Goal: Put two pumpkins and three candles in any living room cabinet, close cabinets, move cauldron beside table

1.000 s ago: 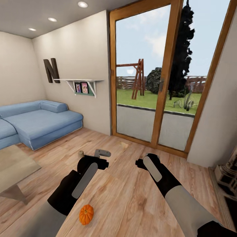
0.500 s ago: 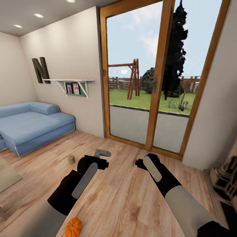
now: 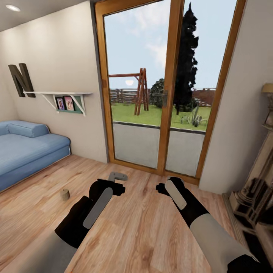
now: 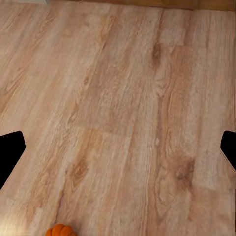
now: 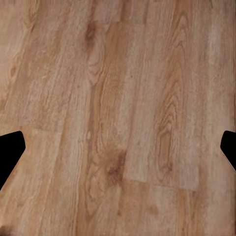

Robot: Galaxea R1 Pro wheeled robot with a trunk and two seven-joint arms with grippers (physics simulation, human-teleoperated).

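A pumpkin is peeking in on the wood floor in our left wrist view, below our left gripper's wide-spread fingertips. From the head, we are holding both arms over floor, a candle standing near the sofa. In the right wrist view, our right gripper is hanging agape over bare planks.

The pale wood-plank floor carries a small tan candle near the blue sofa, and a pumpkin lying on the planks.

Both arms are reaching forward and low, side by side. The left gripper and the right gripper are holding their fingers spread wide, gripping nothing.
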